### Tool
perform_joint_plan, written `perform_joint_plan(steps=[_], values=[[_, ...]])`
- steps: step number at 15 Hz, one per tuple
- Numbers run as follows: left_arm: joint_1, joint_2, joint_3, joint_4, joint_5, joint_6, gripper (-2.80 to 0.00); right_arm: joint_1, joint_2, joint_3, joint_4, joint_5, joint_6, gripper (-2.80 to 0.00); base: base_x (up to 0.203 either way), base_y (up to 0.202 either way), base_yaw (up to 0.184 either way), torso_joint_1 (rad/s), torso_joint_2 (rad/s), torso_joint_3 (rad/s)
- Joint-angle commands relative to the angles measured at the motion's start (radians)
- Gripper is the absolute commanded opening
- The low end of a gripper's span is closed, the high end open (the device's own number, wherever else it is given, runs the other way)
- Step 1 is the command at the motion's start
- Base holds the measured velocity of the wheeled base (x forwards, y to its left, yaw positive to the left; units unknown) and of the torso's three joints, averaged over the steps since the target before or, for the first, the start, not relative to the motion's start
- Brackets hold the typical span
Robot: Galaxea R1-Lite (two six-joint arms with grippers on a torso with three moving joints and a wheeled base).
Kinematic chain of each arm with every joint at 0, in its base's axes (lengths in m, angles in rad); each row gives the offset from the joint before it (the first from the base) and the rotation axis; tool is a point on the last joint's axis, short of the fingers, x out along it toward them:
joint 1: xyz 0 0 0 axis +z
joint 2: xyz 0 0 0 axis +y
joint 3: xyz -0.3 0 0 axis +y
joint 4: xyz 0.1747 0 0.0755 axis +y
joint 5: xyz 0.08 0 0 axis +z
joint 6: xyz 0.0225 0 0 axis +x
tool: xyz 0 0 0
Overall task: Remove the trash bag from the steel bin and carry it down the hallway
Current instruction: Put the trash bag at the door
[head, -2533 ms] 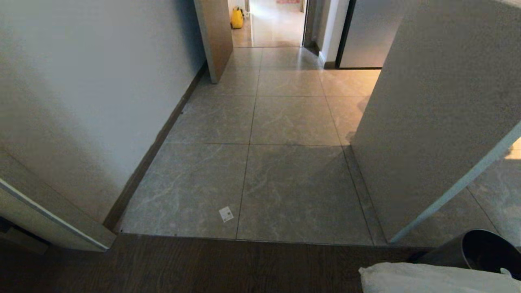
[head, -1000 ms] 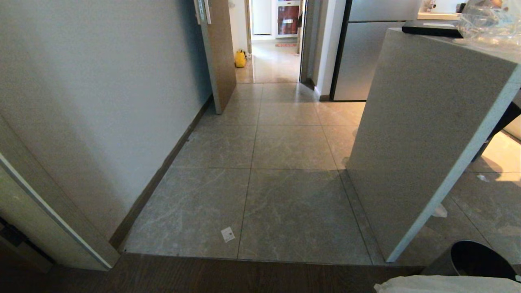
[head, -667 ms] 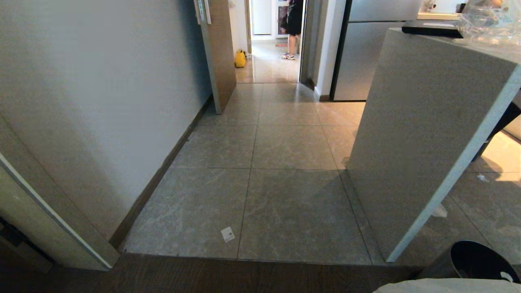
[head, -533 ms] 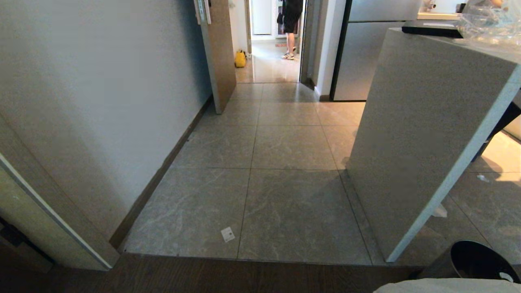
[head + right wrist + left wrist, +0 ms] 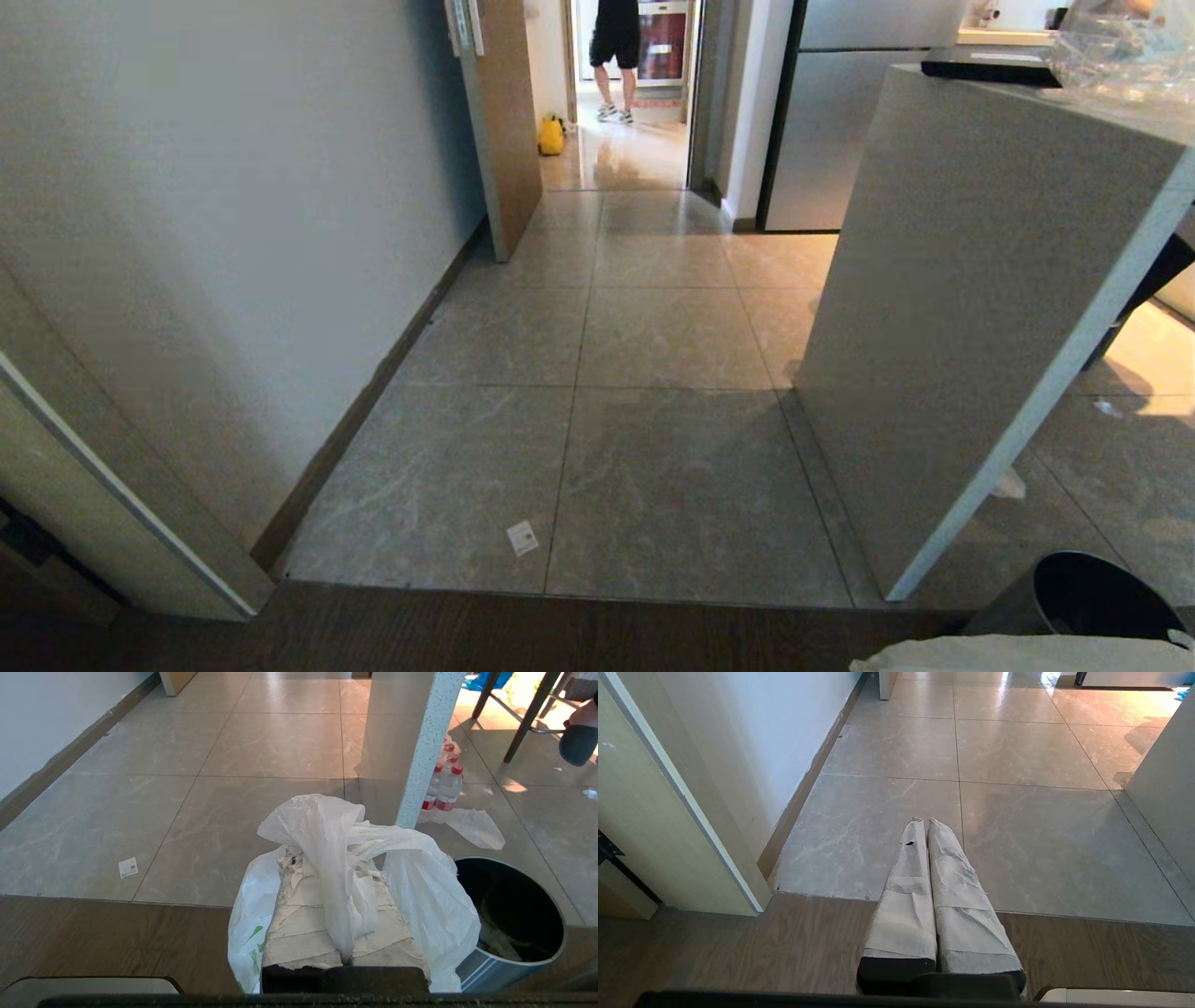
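Steel bin (image 5: 514,933) stands open beside the gripper-held trash bag (image 5: 420,896).

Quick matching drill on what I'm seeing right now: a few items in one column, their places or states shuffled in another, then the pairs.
1. trash bag
2. steel bin
3. left gripper
4. yellow bag

A. shut and empty, over the tiles
B. on the floor beyond the far doorway
C. draped over the right gripper, which is shut on it
D. standing on the floor, bag out

Pairs: 1-C, 2-D, 3-A, 4-B

Tiled hallway (image 5: 653,373) — steel bin (image 5: 1074,597) lower right
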Motion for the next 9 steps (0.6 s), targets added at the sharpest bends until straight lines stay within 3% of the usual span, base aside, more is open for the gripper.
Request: perform_joint_plan(steps=[1, 9], values=[[0.000, 0.000, 0.000, 0.001, 0.000, 0.001, -2.80, 0.000, 0.001, 0.000, 0.000, 0.000, 0.000, -2.80, 0.000, 0.000, 0.000, 0.000, 0.00, 0.000], [0.000, 0.000, 0.000, 0.000, 0.000, 0.003, -2.80, 0.000, 0.001, 0.000, 0.000, 0.000, 0.000, -2.80, -0.020, -0.022, 0.000, 0.001, 0.00, -0.001]])
